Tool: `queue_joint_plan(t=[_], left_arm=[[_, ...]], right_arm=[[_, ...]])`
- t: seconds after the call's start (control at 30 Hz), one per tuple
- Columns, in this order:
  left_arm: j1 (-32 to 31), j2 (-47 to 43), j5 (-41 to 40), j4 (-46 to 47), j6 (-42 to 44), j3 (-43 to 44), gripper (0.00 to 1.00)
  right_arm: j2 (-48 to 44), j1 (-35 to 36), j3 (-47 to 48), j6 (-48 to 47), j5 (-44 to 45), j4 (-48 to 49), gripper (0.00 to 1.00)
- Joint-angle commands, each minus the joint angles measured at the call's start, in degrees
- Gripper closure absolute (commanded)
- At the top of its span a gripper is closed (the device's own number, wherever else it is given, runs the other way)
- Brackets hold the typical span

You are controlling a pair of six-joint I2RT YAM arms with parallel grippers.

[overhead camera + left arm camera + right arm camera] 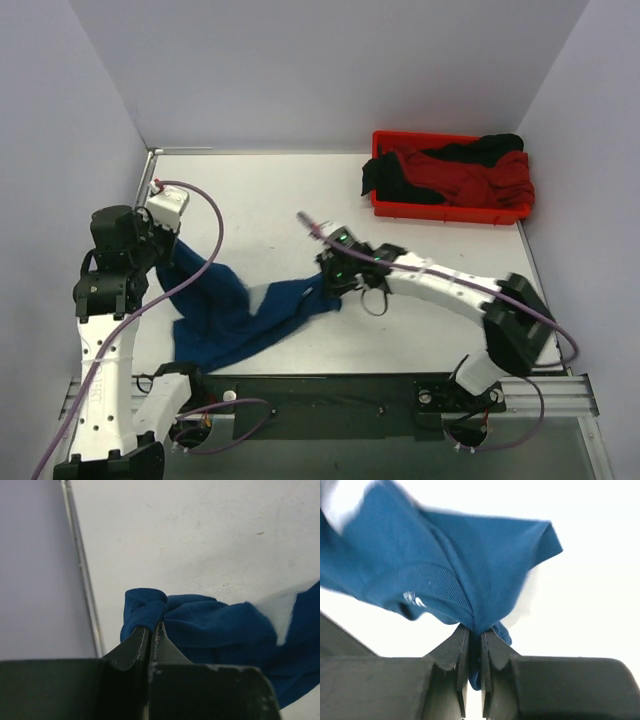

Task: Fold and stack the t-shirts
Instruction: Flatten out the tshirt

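Note:
A dark navy-blue t-shirt point(235, 315) hangs crumpled between both arms over the near left of the white table. My left gripper point(165, 245) is shut on a bunched edge of the shirt point(150, 610), near the table's left rim. My right gripper point(332, 283) is shut on the shirt's other end point(485, 580), with cloth pinched between the jaws. Red and black t-shirts point(455, 172) lie heaped in the red tray point(448, 212) at the back right.
A metal rim point(82, 575) runs along the table's left edge beside the grey wall. A purple cable point(205, 225) loops from the left arm over the shirt. The right arm's white links point(450, 290) stretch across the near right.

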Motion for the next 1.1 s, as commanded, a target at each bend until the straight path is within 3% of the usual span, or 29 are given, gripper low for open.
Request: queue_joint_plan(t=[0.0,0.07,0.1,0.23,0.3,0.33,0.37,0.4,0.43,0.47,0.6,0.77,0.87,0.97,1.07], left_arm=[[-0.91,2.37,15.68,0.25,0.80,-1.83,1.00],[-3.72,3.43,20.18,-0.54,1.32,-2.19,1.00],[-8.77,3.95,19.40,-0.55,1.41,-2.80,1.00],[-18.56,5.45,15.53,-0.98,4.83,-7.79,1.00],[-21.63,6.76,15.53,-1.77,7.11,-11.92,0.97],[-22.52,7.21,15.70,-2.47,9.21,-13.07,0.82],[-23.84,7.82,16.14,-3.61,10.36,-15.26,0.72],[-24.37,7.91,16.49,-4.67,12.64,-16.07,0.50],[-24.99,7.74,16.41,-5.72,13.27,-17.29,0.40],[-25.08,7.39,15.80,-6.08,14.23,-17.65,0.18],[-25.08,2.21,11.41,-6.17,15.64,-18.18,0.13],[-25.69,3.07,8.94,-1.97,15.39,-19.14,0.15],[-28.15,6.49,6.57,2.17,16.00,-24.23,0.25],[-32.19,8.61,3.23,4.64,14.34,-26.00,0.27],[-38.07,8.27,-0.37,5.25,12.40,-26.97,0.27]], right_arm=[[-16.96,-14.70,-5.17,-8.82,13.10,-7.92,1.00],[-20.40,-21.64,-6.23,-11.38,11.87,-9.42,1.00],[-21.38,-23.52,-6.41,-12.17,11.43,-9.59,1.00],[-22.01,-32.75,-4.05,-15.26,11.16,-9.42,0.97],[-19.91,-35.13,-1.51,-15.43,13.43,-9.24,0.74],[-18.94,-36.01,-0.53,-15.26,14.93,-9.33,0.53],[-17.10,-36.45,2.00,-14.82,17.82,-10.55,0.46],[-16.30,-36.80,3.77,-14.56,19.33,-13.43,0.41],[-15.60,-36.81,5.96,-13.77,22.21,-14.59,0.39],[-16.02,-36.81,6.59,-13.42,22.76,-16.00,0.36],[-23.84,-35.76,2.39,-9.38,24.96,-17.67,0.35],[-32.90,-23.22,-10.42,0.00,22.34,-18.30,0.34],[-30.89,-15.99,-14.93,6.61,21.54,-17.60,0.33],[-25.20,-7.83,-17.74,12.41,25.13,-16.28,0.32],[-19.73,-5.26,-19.32,16.02,23.74,-12.78,0.32]])
